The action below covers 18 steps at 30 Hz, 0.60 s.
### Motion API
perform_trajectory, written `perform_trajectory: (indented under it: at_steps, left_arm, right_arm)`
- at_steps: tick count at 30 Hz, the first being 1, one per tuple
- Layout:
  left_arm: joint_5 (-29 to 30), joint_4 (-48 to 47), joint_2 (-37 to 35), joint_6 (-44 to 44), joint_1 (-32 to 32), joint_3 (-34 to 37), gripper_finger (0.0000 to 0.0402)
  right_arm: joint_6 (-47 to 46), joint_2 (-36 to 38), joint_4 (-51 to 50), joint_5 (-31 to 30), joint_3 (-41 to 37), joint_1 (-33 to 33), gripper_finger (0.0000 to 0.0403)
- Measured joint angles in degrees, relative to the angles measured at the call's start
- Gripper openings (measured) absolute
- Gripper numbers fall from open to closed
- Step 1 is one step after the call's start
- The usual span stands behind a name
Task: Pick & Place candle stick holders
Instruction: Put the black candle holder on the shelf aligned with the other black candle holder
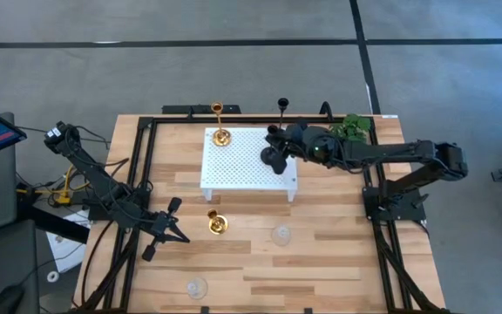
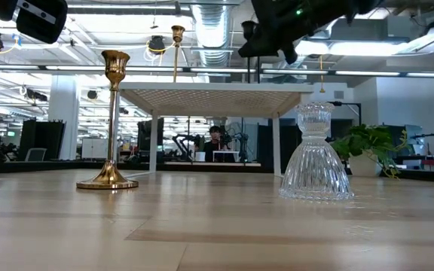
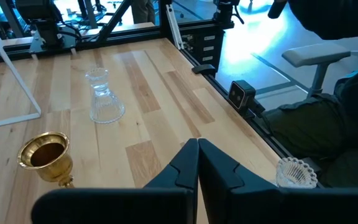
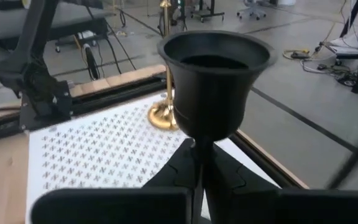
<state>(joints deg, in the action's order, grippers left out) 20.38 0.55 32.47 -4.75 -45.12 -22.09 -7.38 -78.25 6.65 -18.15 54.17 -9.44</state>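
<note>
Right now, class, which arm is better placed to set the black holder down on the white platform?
The right. Its gripper is shut on the black holder, over the white platform. The left gripper is off the platform, beside a gold holder on the table.

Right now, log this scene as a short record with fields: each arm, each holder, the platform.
right gripper: shut on black candle stick holder, over the white perforated platform
left gripper: shut, empty, near the table's left edge
gold candle stick holders: one on the platform, one on the wooden table
clear glass holders: two on the table
second black holder: on the platform
</note>
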Motion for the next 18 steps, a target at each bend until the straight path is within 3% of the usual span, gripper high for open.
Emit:
perform_trajectory:
  at_steps: [6,18]
  left_arm:
    - [0.1,0.0,-0.1,0.0,0.0,0.0,0.0007]
    - [0.2,0.0,-0.1,0.0,0.0,0.0,0.0007]
  right_arm:
    - [-0.2,-3.4,0.5,0.4,-0.4,-0.1,0.0033]
    - [0.2,2.1,-4.6,0.3,0.0,0.5,0.0047]
